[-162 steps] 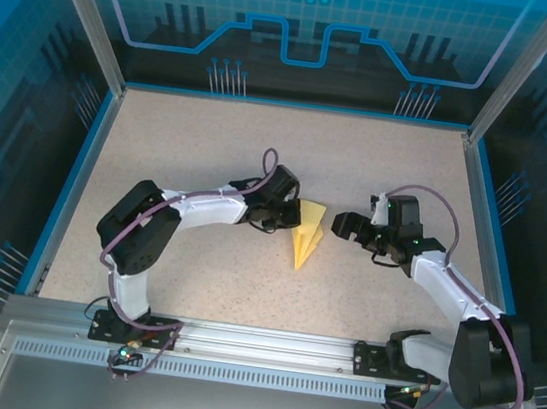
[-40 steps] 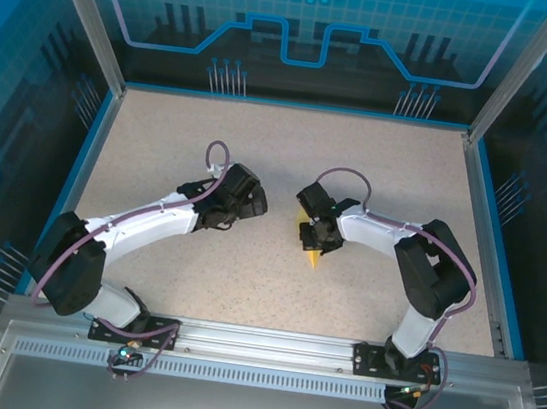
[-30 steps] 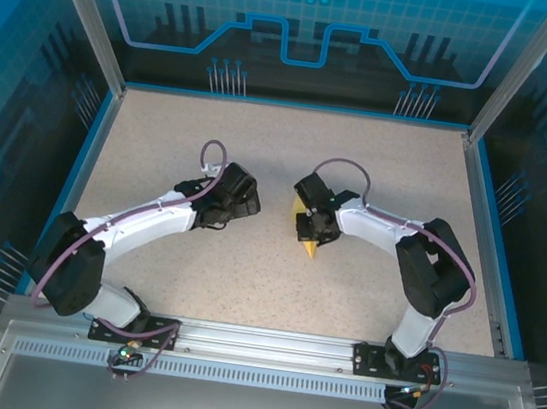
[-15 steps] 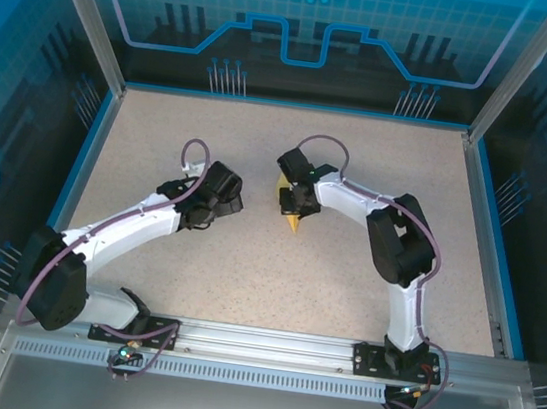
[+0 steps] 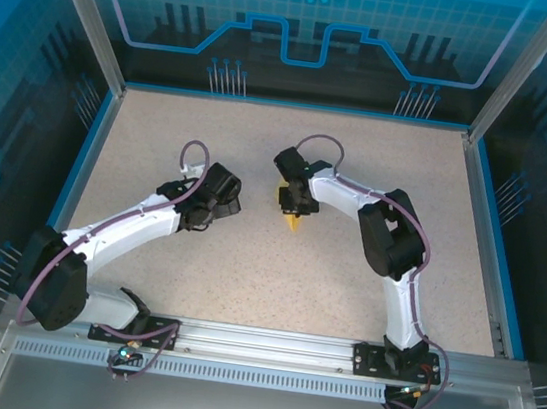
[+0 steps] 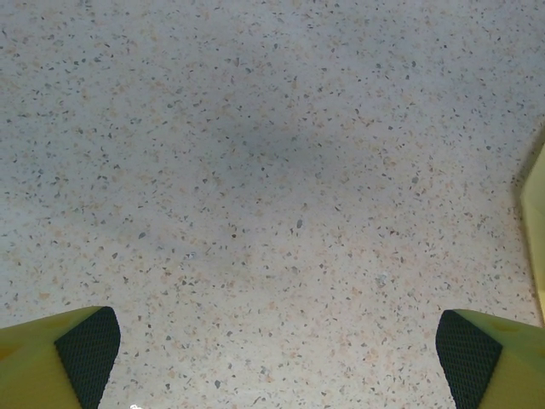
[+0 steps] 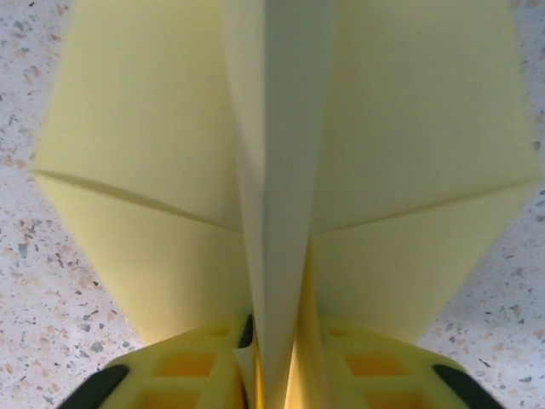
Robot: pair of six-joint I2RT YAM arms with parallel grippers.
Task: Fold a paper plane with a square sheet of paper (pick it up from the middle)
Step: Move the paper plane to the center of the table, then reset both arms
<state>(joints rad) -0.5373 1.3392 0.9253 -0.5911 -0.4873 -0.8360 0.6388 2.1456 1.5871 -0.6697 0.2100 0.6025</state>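
Note:
The square sheet of paper stands folded into a pale-yellow paper plane (image 5: 294, 219), its sharp tip pointing toward the near edge, at about the table's middle. My right gripper (image 5: 292, 197) sits over the plane's wide back end. In the right wrist view the wings (image 7: 409, 128) spread flat to both sides, and the upright centre ridge runs between the yellow fingers (image 7: 375, 366) of my right gripper (image 7: 277, 341), which stand close against it. My left gripper (image 5: 226, 198) hangs open a short way left of the plane, its fingertips (image 6: 85, 354) wide apart over bare table. The plane's edge (image 6: 536, 230) shows at the right of that view.
The speckled tabletop (image 5: 212, 136) is bordered by a blue rim (image 5: 88, 160) and clear blue walls. The right arm's elbow (image 5: 390, 240) bends over the table right of the plane. A metal rail (image 5: 265, 345) carries both bases at the near edge.
The right gripper has carried the plane left and toward the back of the table. The left gripper has drawn back leftward. In the last half second both barely moved.

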